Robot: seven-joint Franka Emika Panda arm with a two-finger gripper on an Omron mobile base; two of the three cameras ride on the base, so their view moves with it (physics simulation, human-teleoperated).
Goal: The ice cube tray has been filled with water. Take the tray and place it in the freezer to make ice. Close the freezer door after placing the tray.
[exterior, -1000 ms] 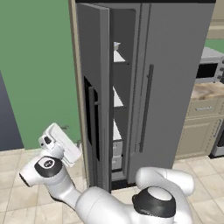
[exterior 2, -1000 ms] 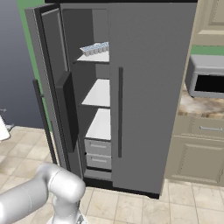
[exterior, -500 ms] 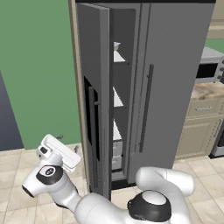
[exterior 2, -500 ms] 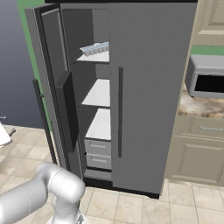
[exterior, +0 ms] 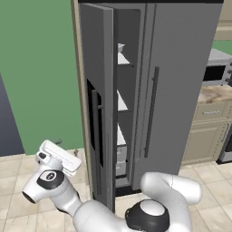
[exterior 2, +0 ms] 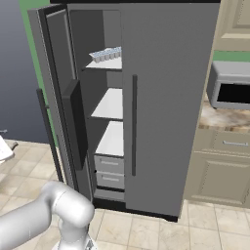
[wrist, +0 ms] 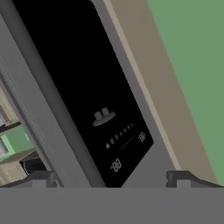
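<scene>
- The freezer door (exterior: 97,104) stands open, swung out to the left of the fridge, its long dark handle (exterior 2: 49,134) on the outer face.
- The ice cube tray (exterior 2: 105,54) sits on the top shelf (exterior 2: 105,63) of the freezer (exterior 2: 110,112), near the shelf's front edge, its pale blue cells just visible.
- Two more white shelves lie below it, and grey drawers (exterior 2: 109,171) sit at the bottom of the compartment.
- The gripper (wrist: 113,178) is wide open and holds nothing; its two fingertips (wrist: 41,178) stand far apart.
- It hangs low on the outer side of the open door, close in front of the black dispenser panel (wrist: 87,105), which has small white markings on it.
- From the left base view, the robot's hand (exterior: 59,158) is just left of the door's lower half, above the tiled floor (exterior: 18,181).
- The wider fridge door (exterior 2: 166,102) to the right is shut.
- A microwave (exterior 2: 229,90) rests on the bench (exterior 2: 222,117) right of the fridge.
</scene>
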